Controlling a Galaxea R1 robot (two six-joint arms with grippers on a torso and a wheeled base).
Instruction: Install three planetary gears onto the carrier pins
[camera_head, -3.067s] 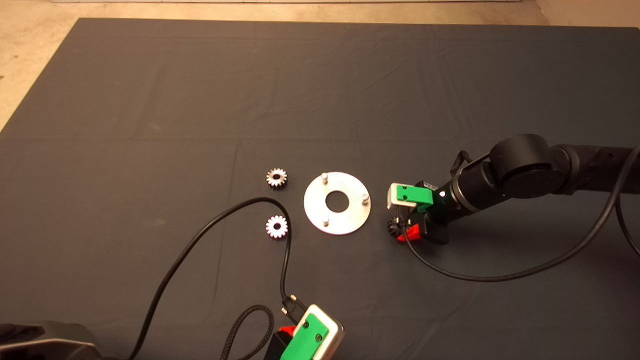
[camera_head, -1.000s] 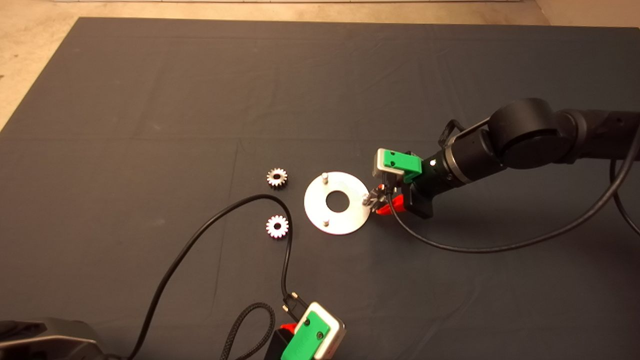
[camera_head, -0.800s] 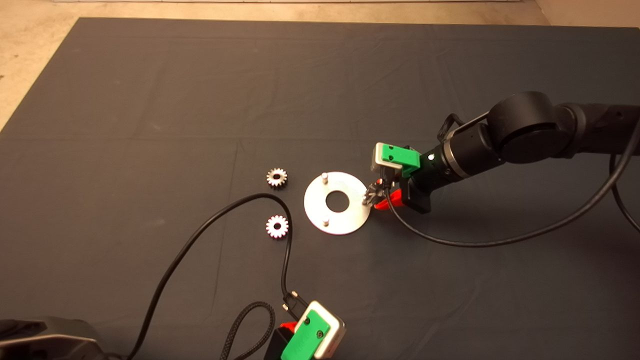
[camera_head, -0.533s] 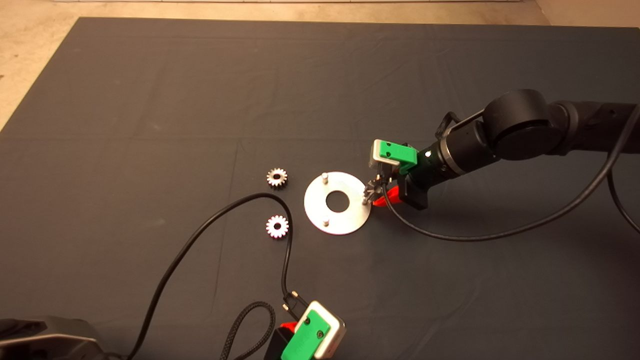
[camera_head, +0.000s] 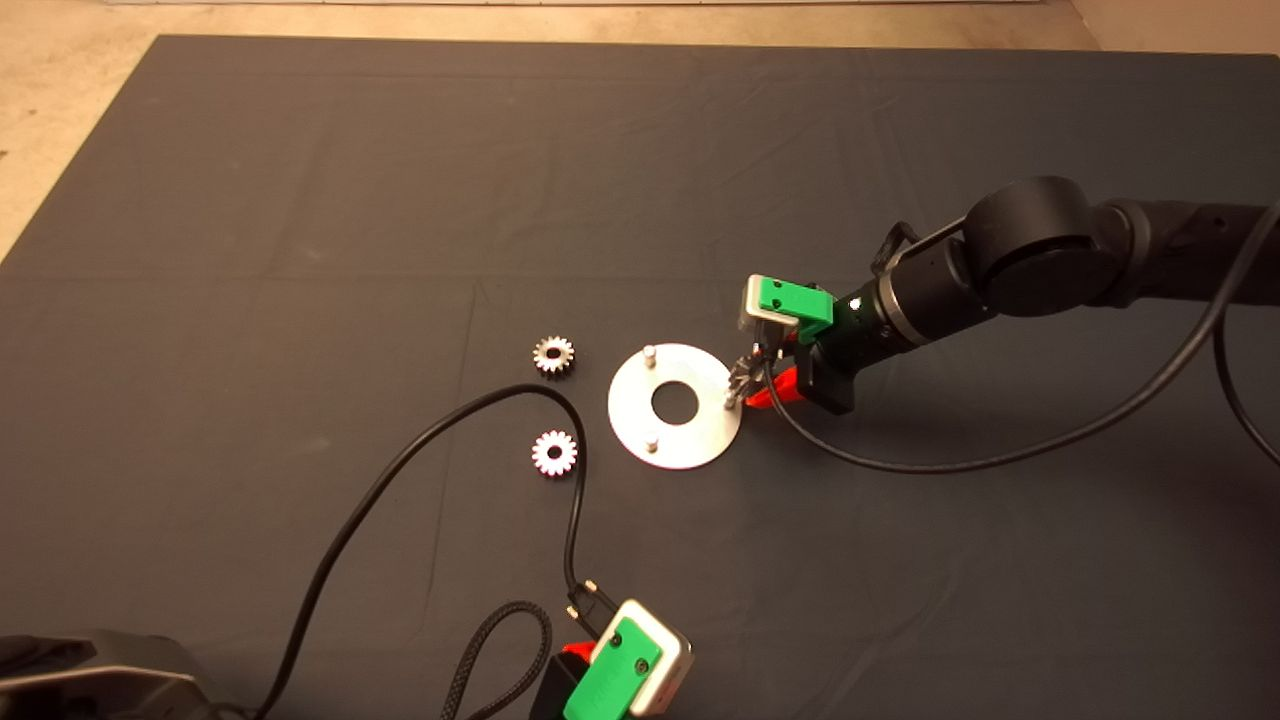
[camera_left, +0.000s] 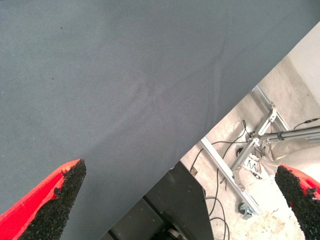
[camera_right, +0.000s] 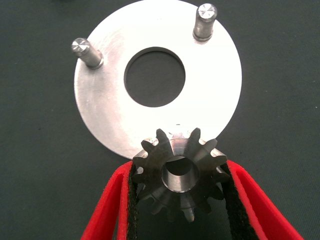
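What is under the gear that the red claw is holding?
The right claw holds the gear over the edge of the silver disc. Two pins stand bare. The third pin is not visible; the gear covers that spot, so whether it sits on the pin cannot be told.

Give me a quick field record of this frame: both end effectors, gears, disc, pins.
right end effector: shut on a gear, held at the disc's edge, over the pin nearest the right arm
left end effector: open, parked at the mat's near edge, holding nothing
loose gears: two on the mat left of the disc, gear one and gear two
disc: flat on the mat
pins: two bare, pin one and pin two; third hidden behind the held gear
gears seated: none visible
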